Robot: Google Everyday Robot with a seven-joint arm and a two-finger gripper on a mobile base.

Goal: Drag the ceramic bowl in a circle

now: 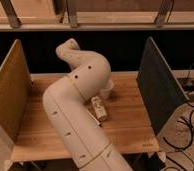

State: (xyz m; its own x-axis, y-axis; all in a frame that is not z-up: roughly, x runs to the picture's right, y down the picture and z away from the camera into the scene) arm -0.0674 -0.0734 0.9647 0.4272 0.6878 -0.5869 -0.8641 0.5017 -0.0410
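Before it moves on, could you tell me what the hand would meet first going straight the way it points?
The hand is hidden behind the arm's big elbow, so its line cannot be read. The last visible link bends down behind it, so probably the wooden table, or something hidden there.

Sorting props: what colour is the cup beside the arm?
White cup, camera view; end effector hidden behind arm.

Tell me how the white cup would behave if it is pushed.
The cup looks small, so probably light. Seemingly upright on the smooth table, it may slide or tip easily. The end effector is hidden behind the arm.
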